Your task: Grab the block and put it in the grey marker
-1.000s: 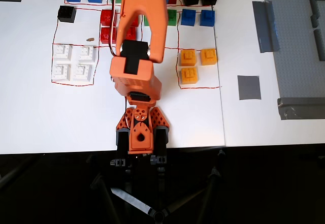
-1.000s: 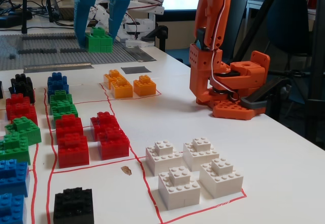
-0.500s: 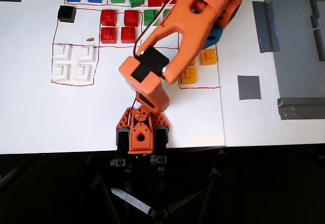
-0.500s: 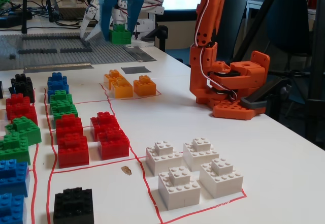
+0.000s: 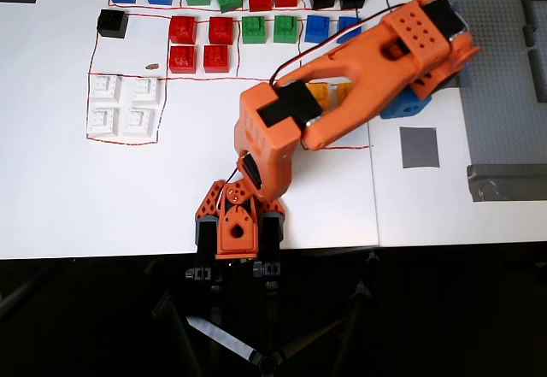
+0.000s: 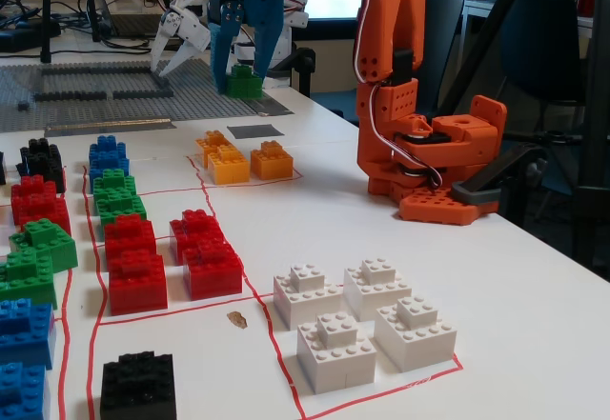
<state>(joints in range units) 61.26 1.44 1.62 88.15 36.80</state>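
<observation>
fingers (image 6: 245,58) clamp green block (image 6: 244,82) | above grey marker (image 5: 419,147) | no readable writing

white table (image 5: 77,197), coloured bricks (image 6: 133,272), grey marker (image 5: 419,147)

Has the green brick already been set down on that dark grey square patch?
No: in the fixed view the block hangs between the blue fingers of the gripper, while the grey marker lies bare on the table.

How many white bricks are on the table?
4 white bricks, two by two in a red-outlined box, overhead view: upper left, upper right, lower left, lower right. None look hidden.
</observation>
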